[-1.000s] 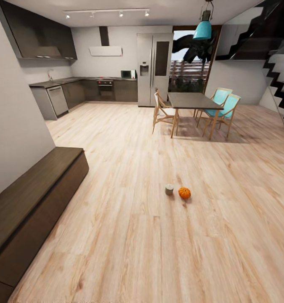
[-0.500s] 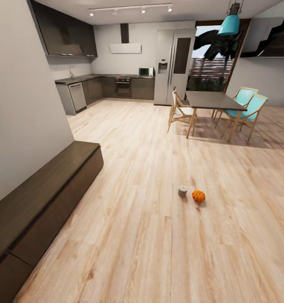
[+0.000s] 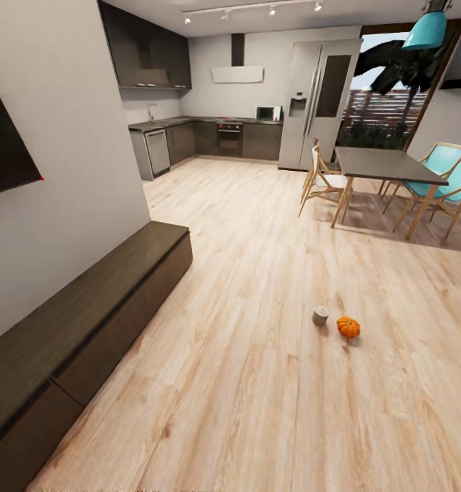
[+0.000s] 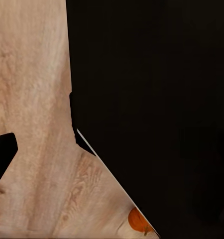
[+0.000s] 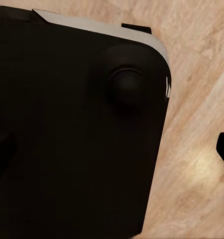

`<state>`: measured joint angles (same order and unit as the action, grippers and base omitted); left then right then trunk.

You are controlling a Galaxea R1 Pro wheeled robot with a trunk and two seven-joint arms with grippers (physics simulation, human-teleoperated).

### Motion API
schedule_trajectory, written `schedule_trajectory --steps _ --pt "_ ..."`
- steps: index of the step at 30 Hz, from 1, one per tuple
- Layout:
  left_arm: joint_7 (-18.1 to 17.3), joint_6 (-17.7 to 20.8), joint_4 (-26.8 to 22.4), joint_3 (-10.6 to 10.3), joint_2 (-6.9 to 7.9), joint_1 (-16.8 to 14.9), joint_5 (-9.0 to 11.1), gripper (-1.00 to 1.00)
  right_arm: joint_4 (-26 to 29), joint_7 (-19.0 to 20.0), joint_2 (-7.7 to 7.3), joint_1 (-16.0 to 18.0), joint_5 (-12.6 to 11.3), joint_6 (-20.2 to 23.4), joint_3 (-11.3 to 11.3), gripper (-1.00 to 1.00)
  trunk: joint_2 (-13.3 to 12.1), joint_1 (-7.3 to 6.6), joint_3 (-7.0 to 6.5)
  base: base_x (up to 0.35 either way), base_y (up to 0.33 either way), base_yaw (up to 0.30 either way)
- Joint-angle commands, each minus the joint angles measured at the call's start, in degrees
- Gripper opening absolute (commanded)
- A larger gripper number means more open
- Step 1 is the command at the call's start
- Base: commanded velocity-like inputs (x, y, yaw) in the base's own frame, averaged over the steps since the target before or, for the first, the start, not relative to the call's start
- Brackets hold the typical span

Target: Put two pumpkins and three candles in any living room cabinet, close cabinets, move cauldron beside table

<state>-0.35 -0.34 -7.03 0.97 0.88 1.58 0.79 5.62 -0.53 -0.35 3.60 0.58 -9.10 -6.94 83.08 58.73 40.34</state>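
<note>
Currently, little of the task appears to be done. One pumpkin point(image 3: 348, 326) and one candle point(image 3: 320, 316) stand on the bare wooden floor point(image 3: 257, 383), just beside each other but not touching, in the open area between the cabinet point(image 3: 87, 321) and the dining table point(image 3: 384, 166). A sliver of orange also shows at the edge of the left wrist view, on the floor beside a large dark body; it is probably a pumpkin point(image 4: 138, 220), but which one cannot be told.

Hand state: neither wrist view gives a clear sight of fingertips. Dark shapes block most of both views, so how far each gripper is spread, and whether it carries anything, cannot be told. No arm reaches into the head view, so the pumpkin and candle there lie well apart from either hand, out ahead of the robot.

Cabinet state: the long dark console runs along the wall, and the part in sight shows every drawer front flush, with no pale interior exposed. Nothing rests on its top.

Remaining work, as a judgement:
- Pick up the visible pumpkin and candle and put them in a drawer.
- Find the other pumpkin and two more candles.
- Shut all drawers afterwards.
- Find the cauldron and set it by a table.
</note>
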Motion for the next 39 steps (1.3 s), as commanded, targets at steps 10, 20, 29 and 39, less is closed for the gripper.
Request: schedule_trajectory --steps 10,20,29,39 --pt "0.0 -0.01 0.0 0.0 0.0 0.0 0.0 1.0 0.0 0.45 -0.1 0.0 0.09 -0.19 -0.01 1.0 0.0 0.0 0.19 0.0 0.0 0.16" --pt "0.0 -0.01 0.0 0.0 0.0 0.0 0.0 1.0 0.0 0.38 -0.09 0.0 0.12 -0.21 0.0 1.0 0.0 0.0 0.53 0.0 0.0 0.268" --pt "-0.09 -0.01 0.0 -0.16 0.0 0.0 -0.09 1.0 0.0 0.39 0.06 0.0 0.12 -0.22 0.0 1.0 0.0 0.0 0.88 0.0 0.0 0.279" --pt "-0.09 -0.01 0.0 -0.18 0.0 0.0 -0.09 1.0 -0.14 0.66 -0.35 0.0 0.11 -0.2 -0.3 1.0 0.0 0.0 1.12 -0.161 0.0 0.232"
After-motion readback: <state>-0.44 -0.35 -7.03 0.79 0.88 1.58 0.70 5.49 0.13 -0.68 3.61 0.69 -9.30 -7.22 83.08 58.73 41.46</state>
